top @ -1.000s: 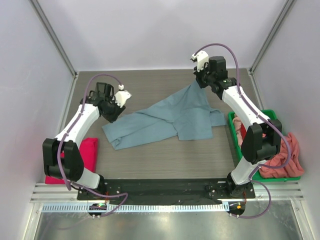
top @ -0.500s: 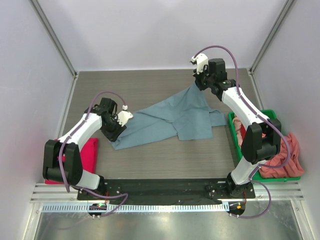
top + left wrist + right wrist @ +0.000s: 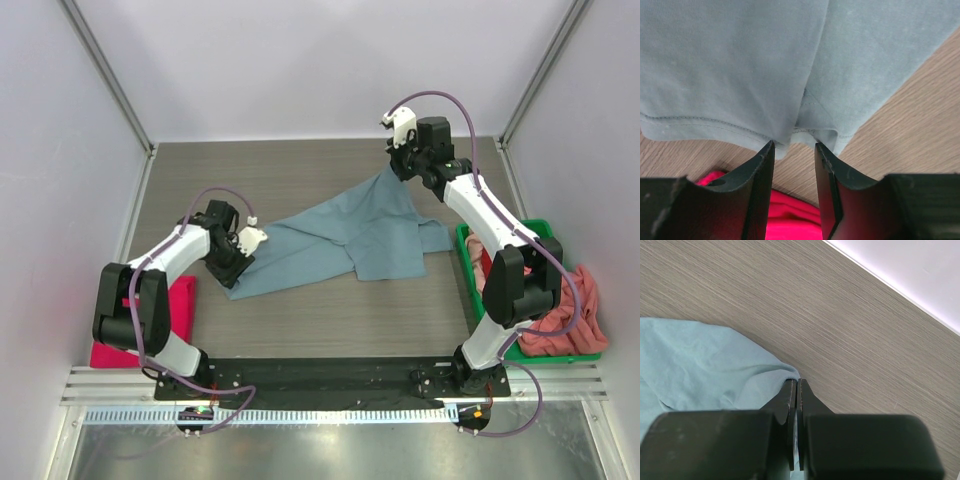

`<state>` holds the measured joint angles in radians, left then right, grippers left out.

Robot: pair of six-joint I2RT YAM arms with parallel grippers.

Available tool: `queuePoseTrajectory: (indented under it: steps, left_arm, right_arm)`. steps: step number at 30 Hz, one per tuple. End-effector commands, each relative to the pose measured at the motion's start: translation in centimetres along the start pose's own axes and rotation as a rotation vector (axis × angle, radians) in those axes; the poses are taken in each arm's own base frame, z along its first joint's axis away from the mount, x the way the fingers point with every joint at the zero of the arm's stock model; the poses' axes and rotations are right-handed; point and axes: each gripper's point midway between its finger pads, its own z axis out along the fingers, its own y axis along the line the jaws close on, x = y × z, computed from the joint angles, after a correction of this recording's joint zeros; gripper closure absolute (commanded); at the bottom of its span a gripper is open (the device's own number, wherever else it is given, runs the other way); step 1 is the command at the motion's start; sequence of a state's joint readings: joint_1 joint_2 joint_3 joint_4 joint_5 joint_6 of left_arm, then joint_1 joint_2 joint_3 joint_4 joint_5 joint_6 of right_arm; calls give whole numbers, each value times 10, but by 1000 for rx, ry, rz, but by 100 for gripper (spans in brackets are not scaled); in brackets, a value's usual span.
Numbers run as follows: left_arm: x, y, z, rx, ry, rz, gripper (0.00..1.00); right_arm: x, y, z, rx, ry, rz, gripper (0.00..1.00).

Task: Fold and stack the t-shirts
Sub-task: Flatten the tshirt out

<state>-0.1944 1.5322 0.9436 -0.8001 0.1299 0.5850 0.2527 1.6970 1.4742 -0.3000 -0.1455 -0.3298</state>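
Note:
A dusty grey-blue t-shirt point(image 3: 340, 235) lies spread and rumpled across the middle of the table. My right gripper point(image 3: 396, 170) is shut on its far corner, holding the cloth point(image 3: 730, 375) pinched between the jaws point(image 3: 796, 385). My left gripper point(image 3: 232, 272) is open and low at the shirt's near-left hem point(image 3: 740, 127), its fingertips point(image 3: 769, 150) straddling the edge of the hem. A folded magenta-pink t-shirt point(image 3: 165, 315) lies at the near left, also seen below the fingers in the left wrist view point(image 3: 790, 220).
A green plastic bin point(image 3: 545, 232) at the right holds salmon-pink and red shirts point(image 3: 575, 305) that spill over its edge. White walls enclose the table on three sides.
My left gripper has moved down and toward me from the far left to the shirt's near-left hem. The right arm has stayed still, holding the far corner.

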Motion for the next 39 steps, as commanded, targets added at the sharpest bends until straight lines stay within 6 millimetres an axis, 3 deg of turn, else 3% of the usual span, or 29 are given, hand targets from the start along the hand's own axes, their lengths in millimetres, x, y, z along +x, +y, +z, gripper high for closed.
queuePoseTrajectory:
  steps: [1, 12, 18, 29, 34, 39]
  left_arm:
    - [-2, 8, 5, -34, -2, 7, 61]
    - [7, 15, 19, -45, 32, 12, 62]
    - [5, 19, 22, -56, 38, 6, 69]
    - [4, 23, 18, -57, 40, 2, 94]
    - [-8, 30, -2, -94, -16, 17, 100]
    - [-25, 50, -27, -184, -71, 38, 100]
  right_arm:
    - [-27, -6, -11, 14, -81, 3, 99]
    - [-27, -5, -9, 12, -77, -1, 99]
    - [-26, -4, -7, 6, -74, 1, 99]
    - [-24, -2, -5, -2, -70, 8, 99]
    - [-24, -3, -4, 3, -70, 0, 99]
    - [-2, -4, 7, 3, -18, -37, 99]
